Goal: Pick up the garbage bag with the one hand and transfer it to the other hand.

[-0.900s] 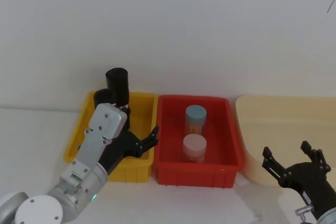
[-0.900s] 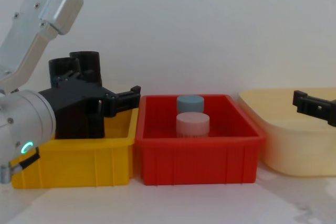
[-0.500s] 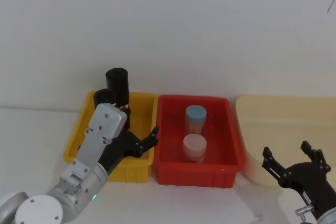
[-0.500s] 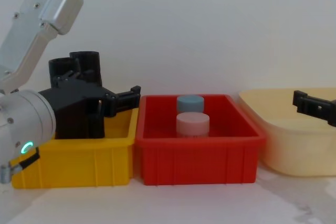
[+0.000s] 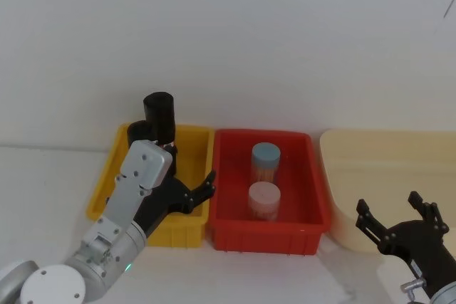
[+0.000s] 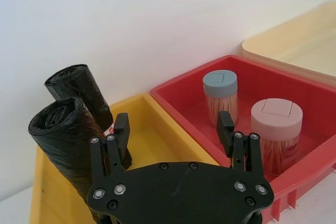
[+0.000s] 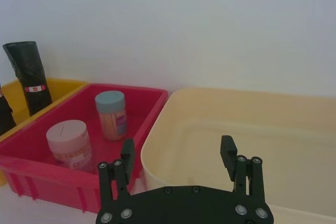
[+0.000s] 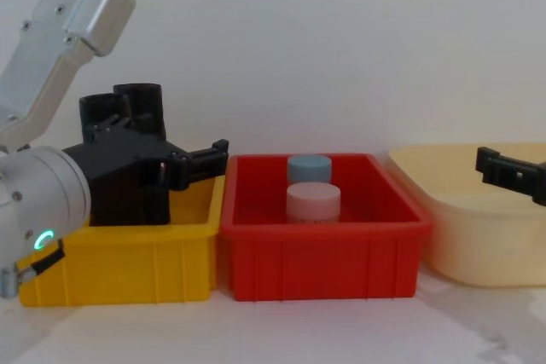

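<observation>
The garbage bag (image 5: 139, 132) stands on end at the back of the yellow bin (image 5: 182, 235), touching a second roll (image 5: 159, 113) just like it. The left gripper (image 5: 191, 194) hangs over the bin's front right part, and the right gripper (image 5: 390, 211) waits well to the bin's right.

In the left wrist view the left gripper (image 6: 173, 129) is spread wide and holds nothing. The bag (image 6: 63, 135) leans a little, its long axis near vertical. It sits just outside one finger (image 6: 122, 128), so I judge a sideways shift toward the bin's left wall must come first.

The right wrist view shows the right gripper (image 7: 177, 150) gaping too, with no load.

In the chest view the left gripper (image 8: 183, 164) is above the bin's rim (image 8: 128, 232). The rolls behind it rise above that rim, so upward room looks free. The bin rests on a pale table (image 8: 299, 330) close to a white wall.
</observation>
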`<action>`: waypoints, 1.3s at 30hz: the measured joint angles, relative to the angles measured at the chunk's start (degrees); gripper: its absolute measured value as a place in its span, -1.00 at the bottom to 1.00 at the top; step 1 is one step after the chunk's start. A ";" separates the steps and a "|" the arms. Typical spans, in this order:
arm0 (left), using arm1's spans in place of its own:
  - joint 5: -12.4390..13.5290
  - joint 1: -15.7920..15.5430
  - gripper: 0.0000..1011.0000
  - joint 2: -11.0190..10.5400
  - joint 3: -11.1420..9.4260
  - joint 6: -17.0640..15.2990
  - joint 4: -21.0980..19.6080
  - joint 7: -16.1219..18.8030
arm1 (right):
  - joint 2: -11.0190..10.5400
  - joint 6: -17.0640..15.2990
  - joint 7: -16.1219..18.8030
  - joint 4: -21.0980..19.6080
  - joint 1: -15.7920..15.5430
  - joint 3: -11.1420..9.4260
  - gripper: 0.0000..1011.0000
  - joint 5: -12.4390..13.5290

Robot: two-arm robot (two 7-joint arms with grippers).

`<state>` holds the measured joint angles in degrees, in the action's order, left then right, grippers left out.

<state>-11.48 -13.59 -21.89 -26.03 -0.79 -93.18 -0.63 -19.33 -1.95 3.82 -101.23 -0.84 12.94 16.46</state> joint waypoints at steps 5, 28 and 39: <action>0.00 0.00 0.98 0.00 0.00 0.00 0.00 0.00 | 0.00 0.00 0.00 0.00 0.00 0.00 0.98 0.00; 0.00 0.00 0.98 0.00 0.00 0.00 0.00 0.00 | -3.72 -0.24 4.64 -3.80 -3.81 -2.44 0.98 1.89; 0.00 0.00 0.98 0.00 0.00 0.00 0.00 0.00 | -6.16 -0.17 10.29 -5.52 -3.66 -0.87 0.98 1.96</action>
<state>-11.48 -13.59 -21.89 -26.02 -0.79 -93.18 -0.63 -25.50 -2.12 14.11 -106.75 -4.50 12.07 18.42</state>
